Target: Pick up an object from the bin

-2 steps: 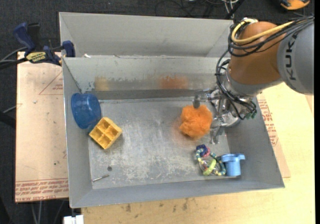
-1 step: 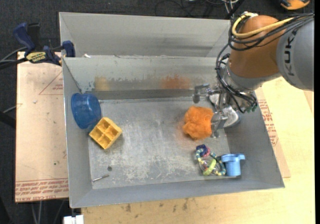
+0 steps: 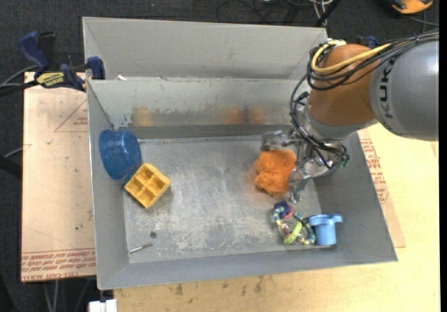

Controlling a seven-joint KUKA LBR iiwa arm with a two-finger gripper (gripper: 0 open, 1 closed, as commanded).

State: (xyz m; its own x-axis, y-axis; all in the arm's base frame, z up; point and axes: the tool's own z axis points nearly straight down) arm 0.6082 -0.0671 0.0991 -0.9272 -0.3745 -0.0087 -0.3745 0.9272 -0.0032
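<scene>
Orange, soft-looking crumpled lump [image 3: 272, 171] rests on the floor of the grey metal bin [image 3: 209, 199], in its right half and nearer the rear wall than the front edge. The gripper [image 3: 299, 167] is lowered at the lump's right side, just beside it; contact cannot be confirmed. Gripper state, open or closed, cannot be determined from this view. Above the gripper sits the arm's orange wrist cover [image 3: 342, 87] with looped cables.

Toward the front right corner lie a multicoloured bead bundle [image 3: 288, 225] and, touching its right side, a light blue plastic part [image 3: 325, 228]. Against the left wall lies a blue cylinder [image 3: 118, 152] on its side. Just beside it, toward the front, lies a yellow four-cell square block [image 3: 147, 184]. A small metal pin [image 3: 140, 248] lies near the front left corner.
</scene>
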